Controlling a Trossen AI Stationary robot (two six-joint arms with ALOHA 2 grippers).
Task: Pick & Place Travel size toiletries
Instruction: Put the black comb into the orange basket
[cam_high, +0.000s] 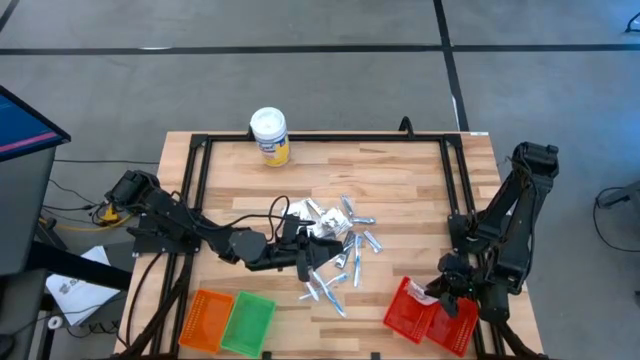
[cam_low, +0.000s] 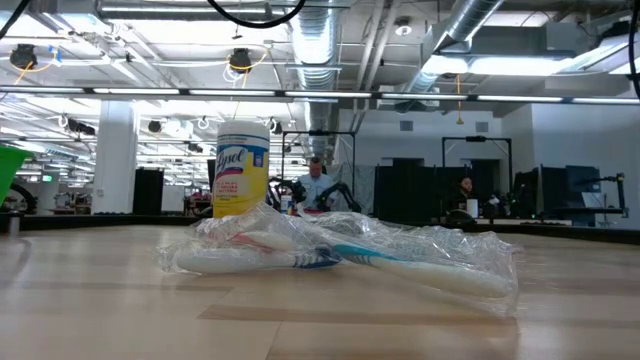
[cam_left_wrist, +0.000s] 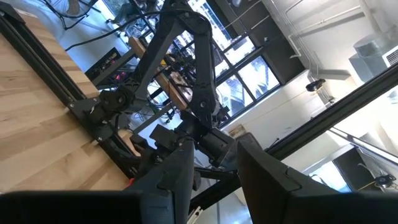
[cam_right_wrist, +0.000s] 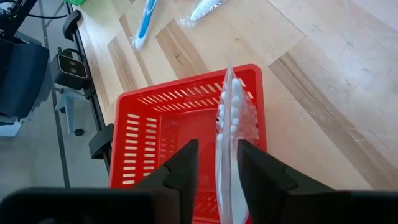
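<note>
Over at the table's near right corner, the right gripper (cam_right_wrist: 212, 171) hangs above the red basket (cam_high: 410, 312), its fingers parted a little with a clear bag of small white-tipped items (cam_right_wrist: 231, 130) standing on end between them, lower end down in the basket; I cannot tell whether they pinch the wrapper or have let it go. That basket sits hard against the front edge, close to the black frame rail (cam_high: 455, 190) on the right side. The rest of the toiletries (cam_high: 335, 250) lie in a loose heap near the middle of the table (cam_high: 400, 180), wrapped toothbrushes and silvery packets, with bare wood open behind them and on toward the right rail. The left gripper (cam_high: 300, 252) is raised high over the heap's left edge, fingers apart with nothing seen between them. An orange basket (cam_high: 206, 318) and a green basket (cam_high: 248, 322) sit side by side at the front left edge. A yellow canister (cam_low: 241, 168) with a white lid stands alone near the far edge, its label reading "Lysol".
</note>
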